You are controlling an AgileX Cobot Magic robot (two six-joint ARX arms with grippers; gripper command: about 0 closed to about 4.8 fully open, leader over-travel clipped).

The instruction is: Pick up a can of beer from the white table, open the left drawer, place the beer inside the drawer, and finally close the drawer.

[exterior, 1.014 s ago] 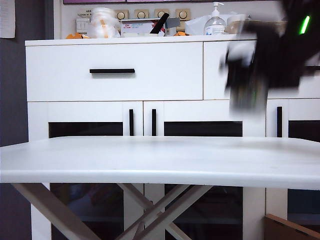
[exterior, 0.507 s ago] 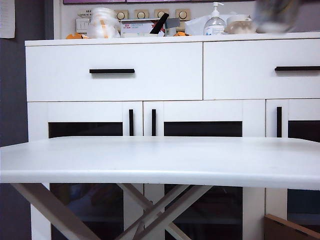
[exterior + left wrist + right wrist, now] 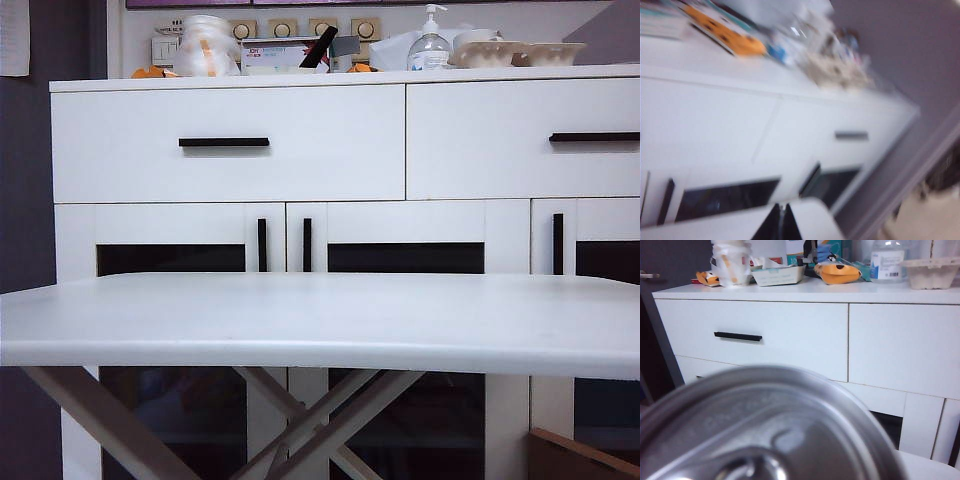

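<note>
Worktop surface fills the lower exterior view: smooth white, flat, with a rounded front edge and crossed white legs below. Behind it stands the white cabinet, its left drawer shut flush, a flat matte front bearing one short black bar handle. On top of the cabinet sits a clear pump bottle among clutter. Neither gripper shows in this view.

Blur smears the left wrist view. The left gripper appears as two dark wedge-shaped fingers pressed together, holding nothing, in front of the cabinet's dark-glass doors.

Close against the right wrist camera, the can of beer shows its round, brushed silver aluminium top with a raised rim, in front of the cabinet and below the left drawer's handle. The right gripper itself is hidden; whether it is spread or pinching the can I cannot tell.
</note>
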